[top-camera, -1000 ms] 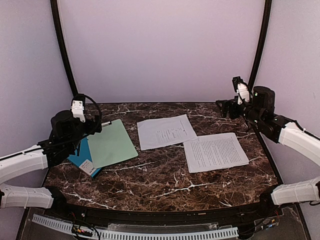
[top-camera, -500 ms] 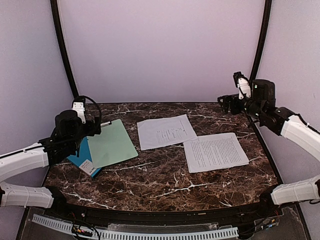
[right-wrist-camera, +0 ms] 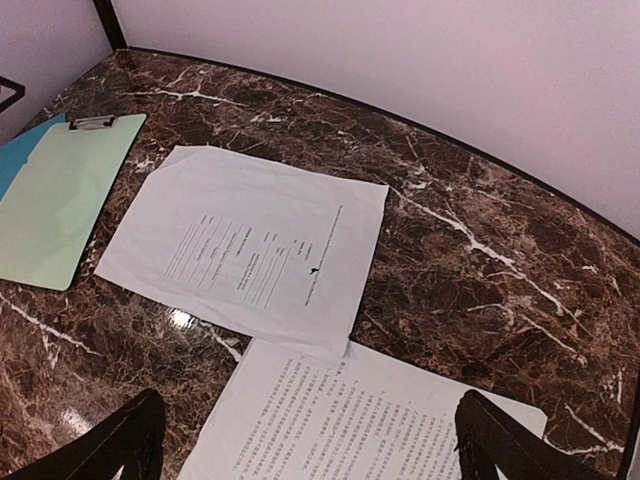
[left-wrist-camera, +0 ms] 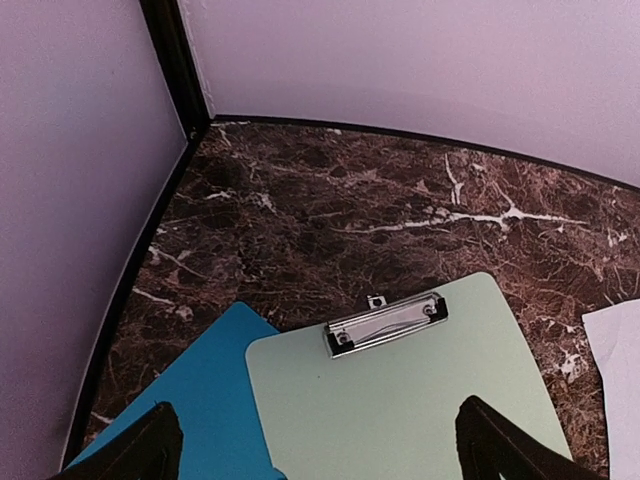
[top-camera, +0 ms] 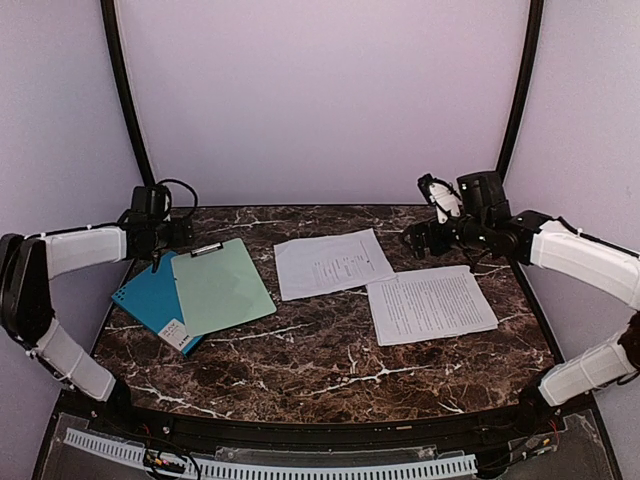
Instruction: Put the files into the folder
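Observation:
Two white printed sheets lie on the marble table. The one with shorter text blocks (top-camera: 331, 262) (right-wrist-camera: 245, 247) is mid-table; the dense-text one (top-camera: 430, 303) (right-wrist-camera: 400, 425) is to its right, their corners overlapping. The teal-blue folder (top-camera: 150, 300) (left-wrist-camera: 190, 400) lies closed at the left, half covered by the pale green clipboard (top-camera: 220, 285) (left-wrist-camera: 400, 400). My left gripper (top-camera: 155, 255) (left-wrist-camera: 315, 470) is open above the folder's and clipboard's far end. My right gripper (top-camera: 415, 243) (right-wrist-camera: 305, 470) is open and empty above the far edge of the dense sheet.
The clipboard's metal clip (left-wrist-camera: 385, 322) points to the back wall. Black frame posts (top-camera: 125, 100) (top-camera: 518, 90) stand at the back corners. The table's curved front edge (top-camera: 320, 420) is near the arm bases.
My left arm has swung back and outward, uncovering the folder. My right gripper has moved left and down from the back right corner towards the sheets.

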{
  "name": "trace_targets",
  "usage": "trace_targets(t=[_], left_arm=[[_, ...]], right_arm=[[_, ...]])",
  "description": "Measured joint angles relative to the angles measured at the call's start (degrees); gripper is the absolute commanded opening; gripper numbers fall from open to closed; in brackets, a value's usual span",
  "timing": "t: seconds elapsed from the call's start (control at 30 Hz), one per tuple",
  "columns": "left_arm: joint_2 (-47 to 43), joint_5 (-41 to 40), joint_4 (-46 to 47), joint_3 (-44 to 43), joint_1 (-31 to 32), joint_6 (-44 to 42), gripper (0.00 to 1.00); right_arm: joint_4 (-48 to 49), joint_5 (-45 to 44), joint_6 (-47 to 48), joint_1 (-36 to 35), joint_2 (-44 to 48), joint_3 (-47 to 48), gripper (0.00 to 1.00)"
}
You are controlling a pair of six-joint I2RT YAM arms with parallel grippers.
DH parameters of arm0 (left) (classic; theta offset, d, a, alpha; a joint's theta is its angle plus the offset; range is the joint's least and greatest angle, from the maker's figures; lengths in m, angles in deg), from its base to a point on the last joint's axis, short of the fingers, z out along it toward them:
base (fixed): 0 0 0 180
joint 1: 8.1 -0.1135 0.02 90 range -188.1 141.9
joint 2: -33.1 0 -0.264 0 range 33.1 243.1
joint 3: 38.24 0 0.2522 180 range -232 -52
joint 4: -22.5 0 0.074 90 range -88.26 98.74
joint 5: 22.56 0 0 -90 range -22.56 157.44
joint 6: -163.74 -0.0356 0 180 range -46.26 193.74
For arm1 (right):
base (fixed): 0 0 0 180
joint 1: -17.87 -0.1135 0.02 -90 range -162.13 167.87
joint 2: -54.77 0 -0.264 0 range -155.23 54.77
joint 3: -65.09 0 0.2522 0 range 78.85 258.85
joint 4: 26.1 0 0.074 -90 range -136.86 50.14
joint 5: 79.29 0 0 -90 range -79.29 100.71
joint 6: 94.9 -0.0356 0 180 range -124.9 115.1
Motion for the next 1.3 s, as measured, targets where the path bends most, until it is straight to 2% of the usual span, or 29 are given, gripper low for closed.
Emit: trace_targets(t=[0.3,0.47,0.63,0.83,1.2,1.3], left_arm=[[30.1,10.5,-12.0,-28.5,-2.2,-12.6,0.96],[39.6,14.4,-18.9,-38.6,-2.5,-20.0,0.95],[44.7,18.0,-24.9,-44.9,-3.3,-25.3,0.92],[47.0,22.1,-29.5,-47.7,-5.0,-27.5,0.85],[47.0,26.7,-35.0,-48.3,-5.6,-28.3,0.52],[46.2,26.9,-35.0,-46.9,-5.5,-27.6,0.46]], right_arm=[[0.3,2.7,0.0,-2.4,-3.1,-2.7,0.98],[0.7,3.4,-0.2,-2.9,-3.6,-4.9,0.99],[0.9,4.4,-0.6,-3.3,-4.6,-5.4,0.99],[1.2,4.8,-1.3,-3.9,-5.4,-5.7,0.99],[1.3,5.0,-1.8,-5.2,-7.7,-5.7,0.99],[1.2,5.0,-2.0,-5.8,-8.3,-5.7,0.99]])
